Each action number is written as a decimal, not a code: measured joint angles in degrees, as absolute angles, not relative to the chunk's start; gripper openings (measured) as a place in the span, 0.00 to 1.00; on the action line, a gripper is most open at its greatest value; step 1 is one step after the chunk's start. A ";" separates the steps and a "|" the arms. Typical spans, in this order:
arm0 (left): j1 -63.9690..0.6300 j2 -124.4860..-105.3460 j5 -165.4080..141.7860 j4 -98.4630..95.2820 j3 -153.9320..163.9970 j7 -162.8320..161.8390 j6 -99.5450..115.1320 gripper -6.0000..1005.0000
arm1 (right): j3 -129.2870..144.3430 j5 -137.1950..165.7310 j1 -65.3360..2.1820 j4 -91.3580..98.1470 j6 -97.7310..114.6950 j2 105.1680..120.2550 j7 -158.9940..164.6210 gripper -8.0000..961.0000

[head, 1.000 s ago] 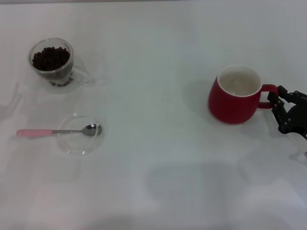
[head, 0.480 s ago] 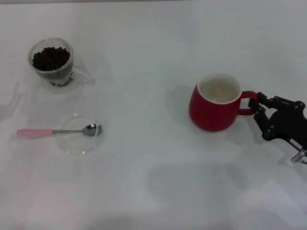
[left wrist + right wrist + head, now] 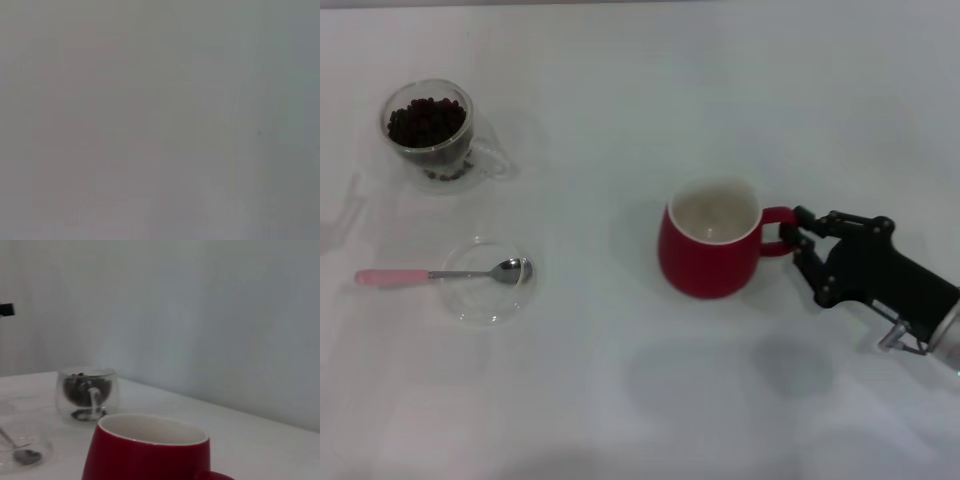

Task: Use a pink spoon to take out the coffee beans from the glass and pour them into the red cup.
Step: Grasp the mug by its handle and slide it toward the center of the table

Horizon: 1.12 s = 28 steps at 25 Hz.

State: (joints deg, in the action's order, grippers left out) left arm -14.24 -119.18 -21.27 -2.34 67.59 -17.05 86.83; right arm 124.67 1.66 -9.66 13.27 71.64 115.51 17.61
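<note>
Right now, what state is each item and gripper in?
red cup: upright, empty, handle held by right gripper
glass: upright, holding coffee beans
pink spoon: untouched, bowl resting in the clear dish
left gripper: not in view

The glass (image 3: 428, 134) holding the coffee beans (image 3: 425, 120) stands near the bench's (image 3: 620, 80) far left corner. Nearer the front, along the left edge, the pink spoon (image 3: 440, 274) rests with its bowl in a dish (image 3: 488, 283). The red cup (image 3: 713, 238) stands right of centre, the right end effector (image 3: 800, 242) at its handle.
</note>
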 joint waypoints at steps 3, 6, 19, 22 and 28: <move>-14.37 -119.18 -21.27 -2.20 67.59 -17.05 86.79 0.88 | 126.53 1.66 -10.15 14.58 70.32 115.56 17.59 0.18; -14.40 -119.18 -21.28 -2.20 67.59 -17.05 86.75 0.88 | 127.57 1.67 -10.37 15.51 69.44 115.63 17.58 0.18; -14.25 -119.18 -21.27 -2.47 67.59 -17.05 86.65 0.88 | 128.07 1.68 -11.06 15.52 68.29 115.49 18.66 0.23; -14.28 -119.12 -21.27 -2.51 67.59 -17.05 86.65 0.88 | 127.98 1.68 -11.21 15.69 67.30 115.49 18.85 0.26; -14.31 -119.09 -20.87 -2.55 67.53 -16.39 86.58 0.88 | 127.99 1.67 -11.09 15.24 69.09 115.27 19.36 0.54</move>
State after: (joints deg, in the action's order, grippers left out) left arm -14.31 -119.09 -20.87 -2.55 67.53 -16.39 86.58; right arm 127.99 1.67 -11.09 15.24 69.09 115.27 19.36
